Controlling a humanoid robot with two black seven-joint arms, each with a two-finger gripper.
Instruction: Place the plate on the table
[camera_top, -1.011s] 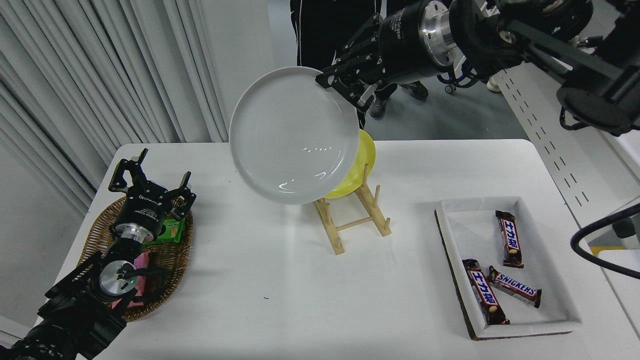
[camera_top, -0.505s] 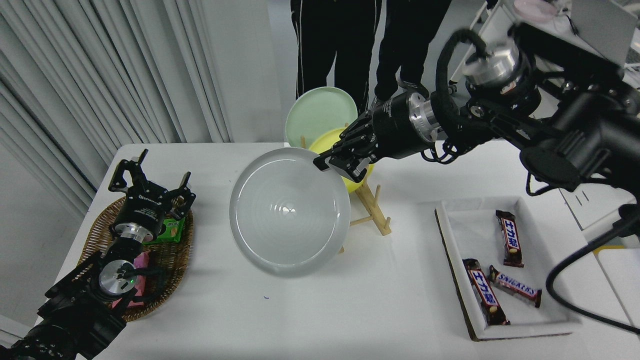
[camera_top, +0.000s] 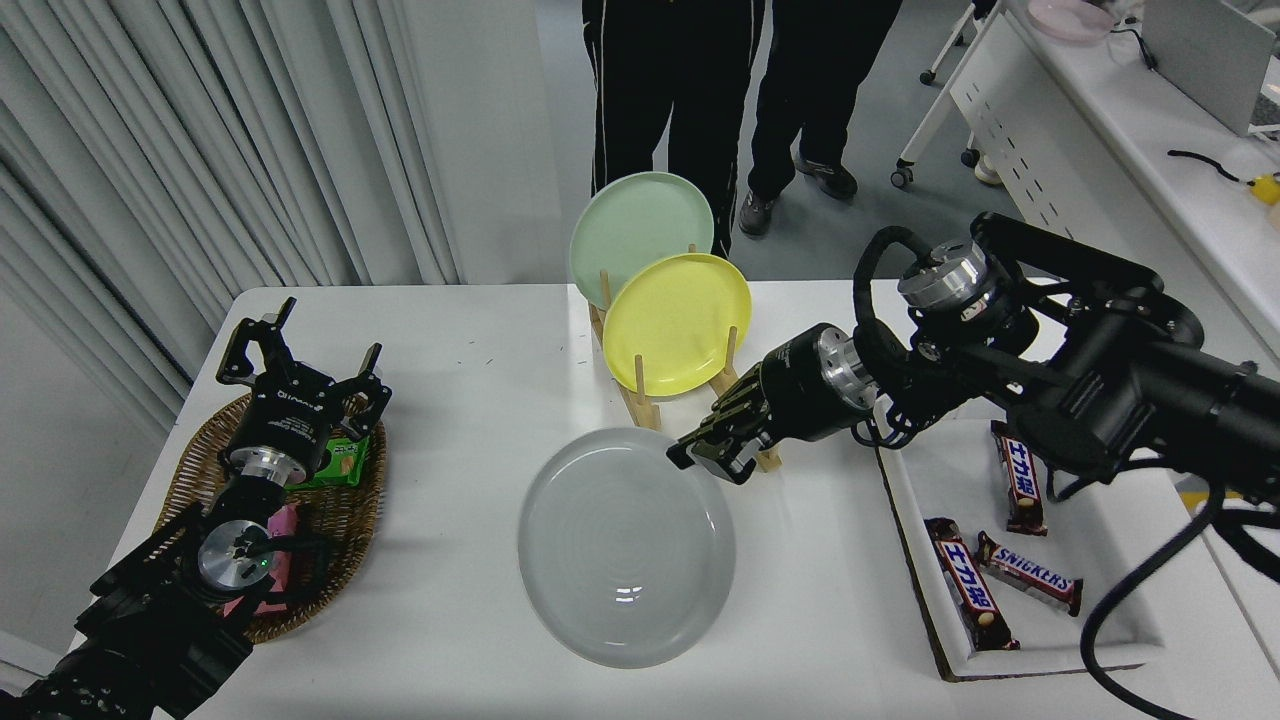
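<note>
Presently, at the table's left edge, roughly nine o'clock from its centre, the left gripper (camera_top: 300, 352) sits parked above a wicker basket (camera_top: 340, 520), its fingers spread apart and holding nothing. The basket holds a green packet (camera_top: 343, 462) and a pink item (camera_top: 284, 522), both partly hidden by the arm.

Towards the table's middle, the plate (camera_top: 627, 546) lies low over the table (camera_top: 470, 330), face up, its hollow turned to the camera. It reads as an oval outline whose longer axis runs from about twelve to six o'clock, which suggests a slight tilt; whether its near rim touches the tabletop cannot be told.

At about one o'clock on the plate's rim, the right gripper (camera_top: 712, 456) is clamped onto the edge — fingers closed over the rim, the arm reaching in from three o'clock.

Just beyond the plate, at twelve o'clock, a wooden rack (camera_top: 645, 400) carries a yellow plate (camera_top: 677, 322) standing on edge, with a pale green plate (camera_top: 640, 232) upright behind it.

At the right, near four o'clock, a white tray (camera_top: 1040, 655) holds three chocolate bars (camera_top: 1030, 578) — one partly covered by the right arm. A person's dark trouser legs (camera_top: 680, 90) stand at the far side.
</note>
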